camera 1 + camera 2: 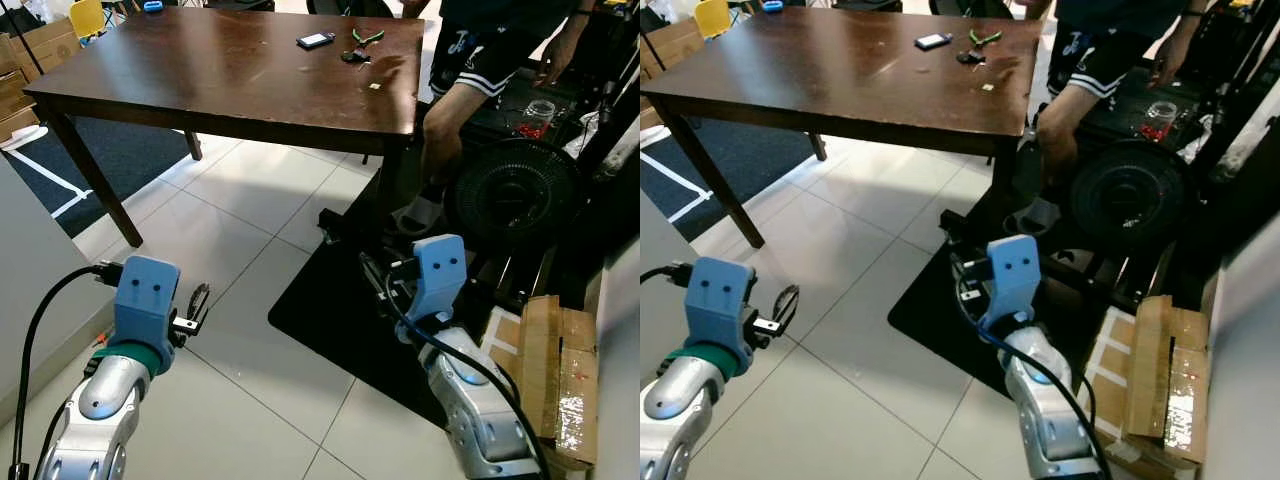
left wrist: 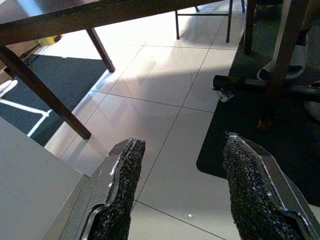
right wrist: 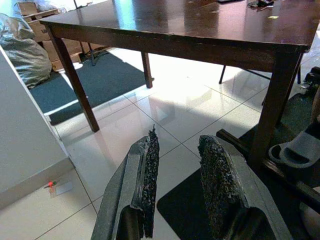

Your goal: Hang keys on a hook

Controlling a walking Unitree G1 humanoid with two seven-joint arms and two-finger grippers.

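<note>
Left end effector [image 2: 182, 195] high above the tiled floor [image 2: 165, 85], black fingers [image 2: 122, 190] spread wide, nothing between them. Right end effector [image 3: 177, 180] also high and also open - a narrower gap here, and nothing gripped either. Below the right end effector, the edge of a black mat [image 1: 330, 300].

Ahead of both end effectors and lower than them, a dark wooden tabletop [image 1: 200, 80]. Keys [image 1: 352, 55] - a small dark bunch, too small to make out in detail - flat on that tabletop, well apart from both end effectors, toward the far edge and more on the side of the right end effector. Just beyond the keys, pliers [image 1: 368, 37] with green handles; beside them, toward the left end effector's side, a phone [image 1: 316, 40].

To the right of the right end effector, a cardboard box [image 1: 555, 360]. Further ahead of it, a black fan [image 1: 515, 190] and the legs of a person [image 1: 470, 80] at the tabletop's corner.
</note>
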